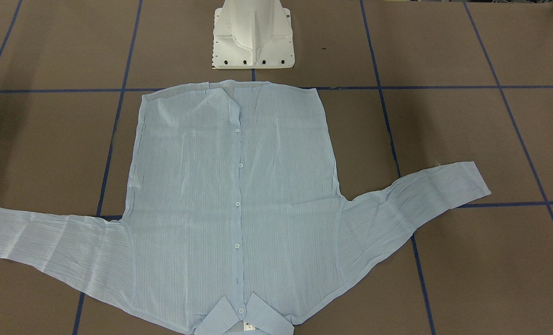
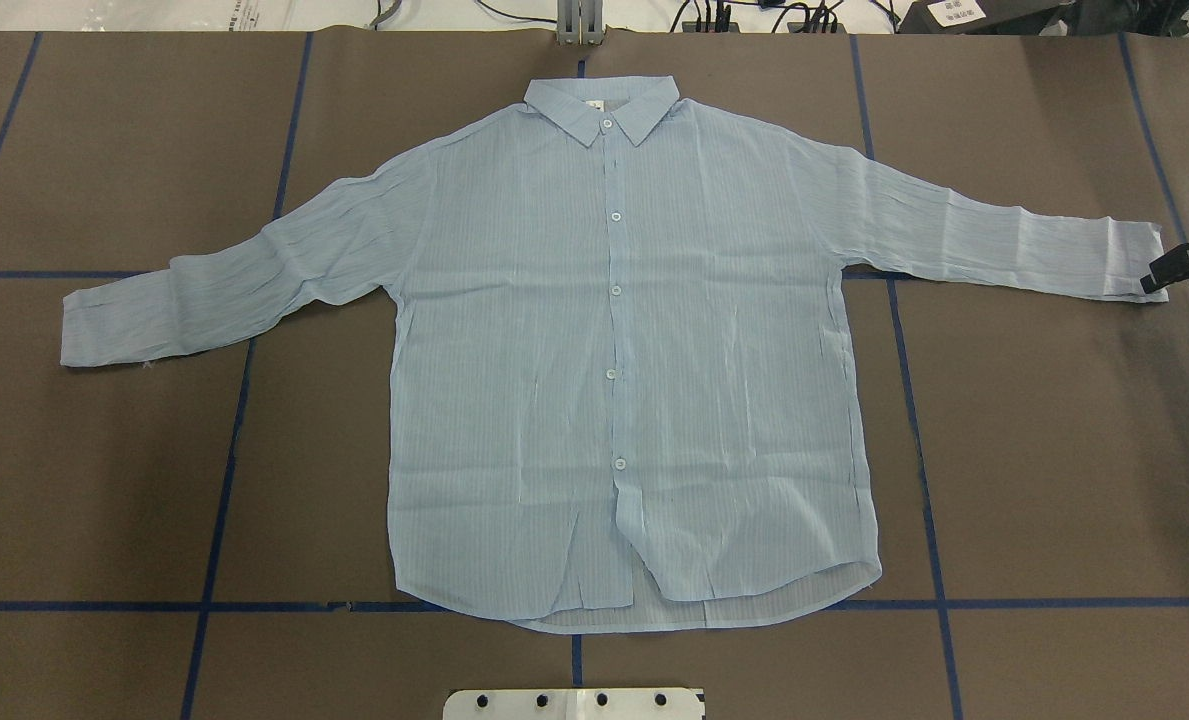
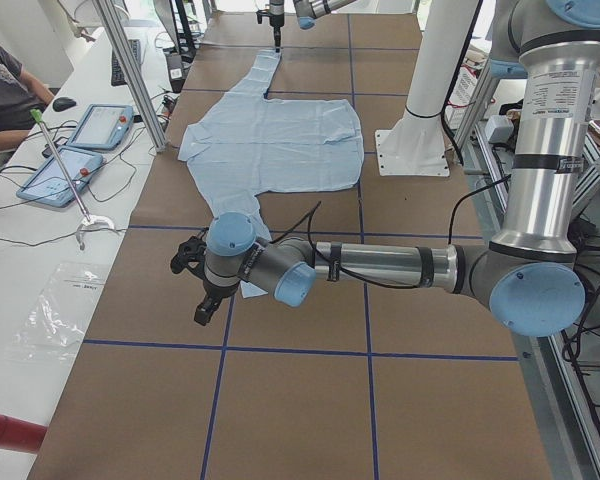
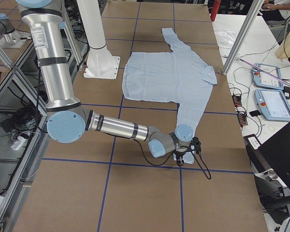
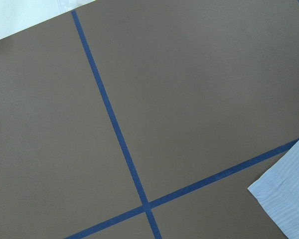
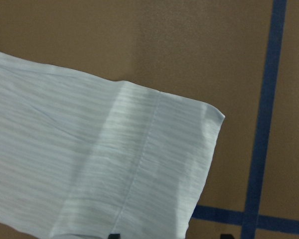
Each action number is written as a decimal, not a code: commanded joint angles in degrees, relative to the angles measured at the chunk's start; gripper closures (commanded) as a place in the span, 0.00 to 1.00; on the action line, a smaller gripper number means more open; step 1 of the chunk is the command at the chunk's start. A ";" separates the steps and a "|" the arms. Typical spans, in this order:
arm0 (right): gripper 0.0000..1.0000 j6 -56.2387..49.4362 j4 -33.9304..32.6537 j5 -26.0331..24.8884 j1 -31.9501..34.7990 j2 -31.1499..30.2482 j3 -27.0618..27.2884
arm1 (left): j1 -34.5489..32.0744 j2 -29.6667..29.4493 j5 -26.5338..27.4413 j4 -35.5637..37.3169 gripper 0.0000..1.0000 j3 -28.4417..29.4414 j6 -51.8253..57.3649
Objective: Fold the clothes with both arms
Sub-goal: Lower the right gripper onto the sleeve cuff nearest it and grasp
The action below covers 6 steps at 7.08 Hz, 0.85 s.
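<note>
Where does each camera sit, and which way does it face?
Front: across the table, facing the robot; shirt, white pedestal, no arm.
Overhead: behind the robot, looking down; shirt, right pincer over a cuff.
Left side: table's left end; left arm near.
Right side: table's right end; right arm near.
Left wrist: down on table, other cuff's corner.
Right wrist: down on that cuff; both fingertips. Overhead shares it.

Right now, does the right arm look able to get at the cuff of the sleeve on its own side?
Probably yes. The right gripper hangs at the end of that cuff, jaws apart, and the sleeve lies flat on the table with nothing on or beside it.
</note>
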 commanded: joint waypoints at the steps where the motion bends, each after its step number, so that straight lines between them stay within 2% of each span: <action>1: 0.27 0.00 -0.03 -0.09 -0.42 0.00 -0.66 | 0.00 0.00 0.06 0.00 0.00 -0.10 0.00; 2: 0.27 0.09 -0.03 -0.01 -0.42 0.00 -0.66 | 0.00 0.00 0.06 0.00 0.00 -0.10 0.00; 4: 0.46 0.09 -0.64 -0.01 -0.51 0.09 -0.74 | 0.00 0.00 -0.03 0.00 0.00 -0.19 0.00; 6: 0.51 0.00 -1.79 -0.01 -0.51 0.53 -0.66 | 0.00 0.00 -0.03 0.00 0.00 -0.28 0.00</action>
